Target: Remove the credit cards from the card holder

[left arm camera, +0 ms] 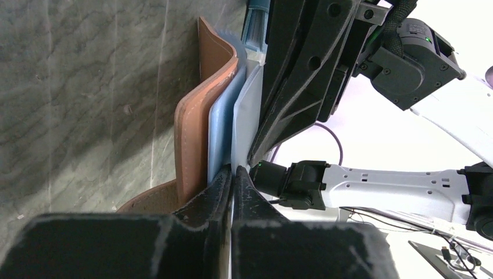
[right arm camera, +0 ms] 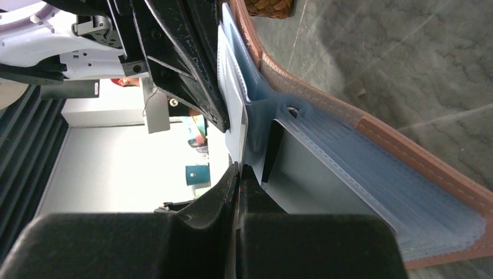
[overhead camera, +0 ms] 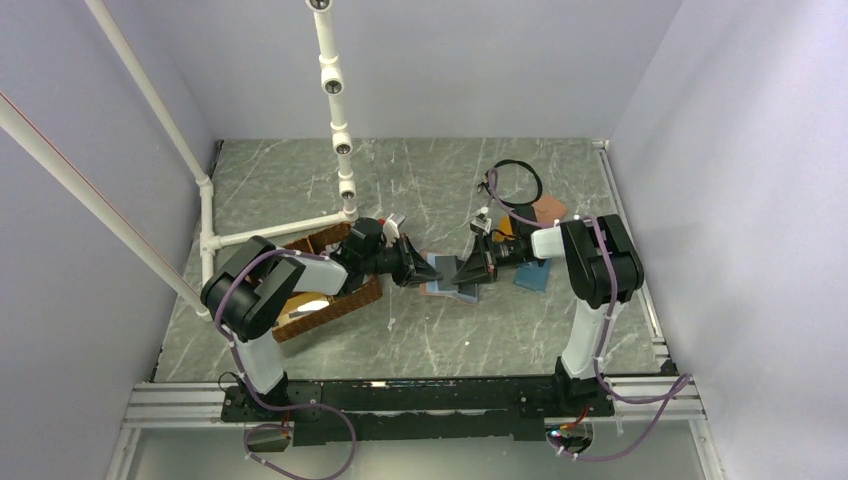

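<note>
The card holder [overhead camera: 440, 282] lies open in mid-table between both grippers. Its salmon cover [left arm camera: 192, 133] and light-blue pockets [left arm camera: 220, 131] stand on edge in the left wrist view. My left gripper [left arm camera: 232, 173] is shut on a thin pale grey inner flap of the card [left arm camera: 247, 110] holder beside those pockets. My right gripper [right arm camera: 239, 170] is shut on a thin pale inner flap of the card holder [right arm camera: 407, 152]; exactly which layer I cannot tell. The light-blue pockets [right arm camera: 360, 168] fan out to its right. In the top view the left gripper [overhead camera: 420, 268] and right gripper [overhead camera: 460, 273] nearly touch.
A wicker basket [overhead camera: 330, 300] sits under the left arm. An orange wallet [overhead camera: 548, 210] and a teal-blue wallet [overhead camera: 532, 277] lie by the right arm, with a black ring [overhead camera: 515, 180] behind. A white pipe frame [overhead camera: 335, 100] stands at the back left.
</note>
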`<state>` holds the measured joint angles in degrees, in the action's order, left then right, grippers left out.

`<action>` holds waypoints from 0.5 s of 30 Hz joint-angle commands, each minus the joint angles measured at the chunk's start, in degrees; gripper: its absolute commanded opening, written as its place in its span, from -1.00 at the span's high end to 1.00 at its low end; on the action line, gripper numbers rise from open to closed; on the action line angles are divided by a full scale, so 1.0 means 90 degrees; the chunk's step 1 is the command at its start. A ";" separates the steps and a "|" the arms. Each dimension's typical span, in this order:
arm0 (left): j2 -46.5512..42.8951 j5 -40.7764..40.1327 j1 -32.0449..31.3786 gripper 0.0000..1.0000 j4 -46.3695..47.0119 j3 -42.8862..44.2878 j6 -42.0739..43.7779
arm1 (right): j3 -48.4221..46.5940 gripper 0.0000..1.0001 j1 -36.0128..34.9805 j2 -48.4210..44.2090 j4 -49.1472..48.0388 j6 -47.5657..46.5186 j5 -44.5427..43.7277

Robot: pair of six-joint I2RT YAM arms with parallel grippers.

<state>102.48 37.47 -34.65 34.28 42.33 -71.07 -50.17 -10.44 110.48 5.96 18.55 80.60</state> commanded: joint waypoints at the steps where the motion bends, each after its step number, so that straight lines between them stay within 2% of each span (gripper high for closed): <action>1: -0.0138 -0.0036 0.0155 0.96 0.0035 0.0078 0.0136 | -0.0194 1.00 0.0068 0.0127 0.0261 -0.0400 0.0116; 15: -0.0096 0.0016 0.0293 1.00 -0.0248 0.0058 0.0285 | -0.0383 1.00 0.0151 0.0355 0.0889 -0.1090 0.0196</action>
<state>102.48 37.74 -34.46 33.21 42.33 -70.52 -52.07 -10.50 112.64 10.59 13.82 81.56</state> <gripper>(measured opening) 0.011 0.010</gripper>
